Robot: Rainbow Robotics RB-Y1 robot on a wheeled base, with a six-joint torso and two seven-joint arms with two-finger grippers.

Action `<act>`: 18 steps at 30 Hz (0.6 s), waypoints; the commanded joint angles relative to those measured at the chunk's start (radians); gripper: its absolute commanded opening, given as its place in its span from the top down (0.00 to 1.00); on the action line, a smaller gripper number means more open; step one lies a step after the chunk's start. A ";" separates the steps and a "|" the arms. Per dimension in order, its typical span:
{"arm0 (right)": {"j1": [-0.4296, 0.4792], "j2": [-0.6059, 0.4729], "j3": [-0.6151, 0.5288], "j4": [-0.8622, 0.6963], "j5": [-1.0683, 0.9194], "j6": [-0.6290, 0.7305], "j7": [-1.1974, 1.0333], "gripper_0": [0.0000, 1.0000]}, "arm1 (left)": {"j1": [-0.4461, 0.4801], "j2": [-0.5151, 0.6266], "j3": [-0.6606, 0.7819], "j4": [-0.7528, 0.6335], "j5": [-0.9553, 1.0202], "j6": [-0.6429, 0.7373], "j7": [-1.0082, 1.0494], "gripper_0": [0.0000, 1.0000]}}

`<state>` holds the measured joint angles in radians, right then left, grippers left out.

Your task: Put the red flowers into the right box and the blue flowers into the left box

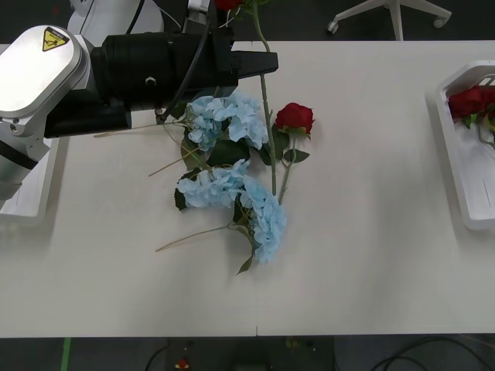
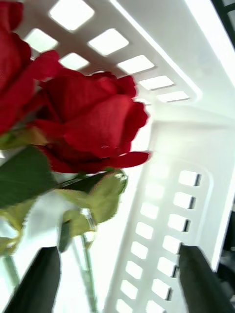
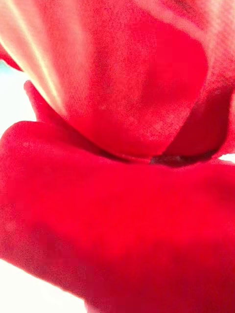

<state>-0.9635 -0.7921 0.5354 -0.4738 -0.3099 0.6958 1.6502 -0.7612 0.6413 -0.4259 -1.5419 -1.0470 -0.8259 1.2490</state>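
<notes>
With our left gripper [image 1: 267, 64] jaws narrowed on a red rose [image 1: 230, 4] stem above the blue flowers [image 1: 232, 182], we should lift straight, sparing them; right jaws wide over the right box [image 1: 464, 154]

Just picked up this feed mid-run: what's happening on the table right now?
The left gripper is at the table's far edge, at a red rose's stem. Another rose and the blue flowers lie mid-table. The right gripper, open, hovers in the right box, which holds roses.
</notes>
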 commanded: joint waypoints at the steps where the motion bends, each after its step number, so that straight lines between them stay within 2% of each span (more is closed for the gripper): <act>1: -0.052 -0.096 -0.011 -0.115 -0.147 0.088 0.105 0.18 | -0.026 -0.014 -0.008 -0.038 0.015 0.010 -0.025 1.00; 8: -0.052 -0.237 -0.034 -0.345 -0.548 0.318 0.249 0.17 | -0.026 -0.014 -0.008 -0.038 0.015 0.010 -0.025 1.00; 15: -0.049 -0.292 -0.074 -0.493 -0.979 0.591 0.313 0.10 | -0.026 -0.014 -0.008 -0.038 0.015 0.010 -0.025 1.00; 18: -0.032 -0.297 -0.074 -0.532 -1.154 0.662 0.307 0.08 | -0.026 -0.014 -0.008 -0.038 0.015 0.010 -0.025 1.00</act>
<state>-0.9661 -1.0378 0.4804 -0.9492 -1.3526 1.3149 1.9457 -0.7612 0.6406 -0.4260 -1.5434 -1.0462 -0.8256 1.2490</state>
